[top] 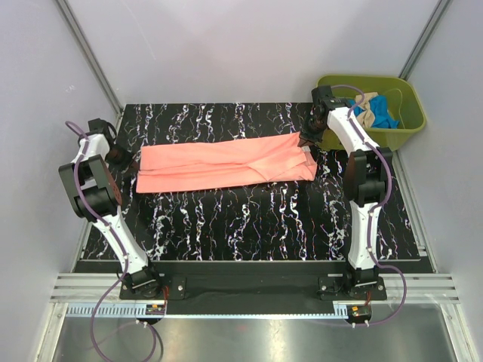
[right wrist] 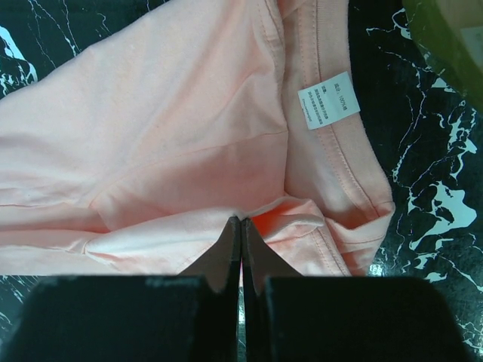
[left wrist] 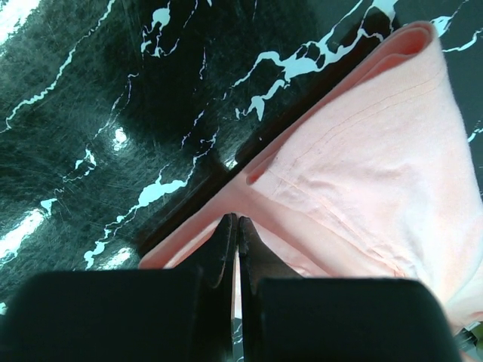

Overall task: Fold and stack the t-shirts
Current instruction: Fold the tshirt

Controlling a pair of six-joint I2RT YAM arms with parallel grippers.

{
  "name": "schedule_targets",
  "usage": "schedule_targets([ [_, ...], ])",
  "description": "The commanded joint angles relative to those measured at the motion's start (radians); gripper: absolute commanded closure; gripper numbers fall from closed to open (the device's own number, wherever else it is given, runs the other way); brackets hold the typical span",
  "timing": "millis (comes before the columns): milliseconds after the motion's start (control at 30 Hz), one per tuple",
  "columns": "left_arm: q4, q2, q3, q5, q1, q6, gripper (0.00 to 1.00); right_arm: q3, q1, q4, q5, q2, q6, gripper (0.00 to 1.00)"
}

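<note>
A salmon-pink t-shirt lies folded into a long band across the black marbled table. My left gripper is at its left end, shut, with the fingertips pinched on the raised cloth edge. My right gripper is at the right end by the collar, shut on a bunched fold of the same shirt. The white neck label faces up. A bright blue t-shirt and a beige one lie crumpled in the tub.
The olive-green plastic tub stands on the table's back right corner, just behind the right arm; its rim shows in the right wrist view. Grey walls enclose the table on three sides. Both arm bases sit at the near edge.
</note>
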Motion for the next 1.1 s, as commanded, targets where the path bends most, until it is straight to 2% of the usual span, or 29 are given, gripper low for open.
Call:
schedule_targets([
  [0, 0.008, -0.006, 0.051, -0.015, 0.001, -0.016, 1.0, 0.047, -0.027, 0.002, 0.053, 0.015, -0.03, 1.0],
  [400, 0.002, 0.016, 0.056, -0.033, 0.001, -0.014, 1.0, 0.076, -0.03, -0.021, 0.075, 0.037, -0.028, 1.0],
  [667, 0.019, 0.045, 0.074, 0.004, -0.003, -0.013, 1.0, 0.087, -0.031, -0.019, 0.106, 0.049, -0.028, 1.0],
  [767, 0.022, 0.054, 0.085, 0.001, -0.008, 0.007, 0.99, 0.093, -0.03, -0.013, 0.116, 0.055, -0.025, 0.93],
  [800, 0.019, 0.052, 0.094, -0.011, -0.008, 0.015, 0.93, 0.101, -0.03, -0.015, 0.118, 0.058, -0.031, 0.92],
  [833, 0.013, 0.045, 0.097, -0.031, -0.006, 0.023, 0.83, 0.12, -0.027, -0.018, 0.118, 0.064, -0.033, 0.86],
  [867, 0.016, 0.034, 0.096, -0.062, -0.009, 0.042, 0.65, 0.134, -0.028, -0.034, 0.118, 0.067, -0.037, 0.81],
  [900, 0.021, -0.007, 0.087, -0.082, -0.014, 0.055, 0.58, 0.18, -0.027, -0.05, 0.123, 0.073, -0.047, 0.76],
  [933, 0.021, -0.033, 0.081, -0.105, -0.024, 0.065, 0.45, 0.2, -0.024, -0.085, 0.129, 0.072, -0.057, 0.69],
  [967, 0.022, -0.058, 0.068, -0.14, -0.031, 0.091, 0.4, 0.214, -0.01, -0.093, 0.135, 0.066, -0.073, 0.65],
  [1033, 0.013, -0.133, 0.058, -0.163, -0.051, 0.112, 0.37, 0.208, 0.003, -0.091, 0.179, 0.018, -0.082, 0.54],
  [1067, 0.014, -0.183, 0.035, -0.166, -0.058, 0.116, 0.37, 0.197, 0.024, -0.085, 0.19, -0.005, -0.082, 0.52],
])
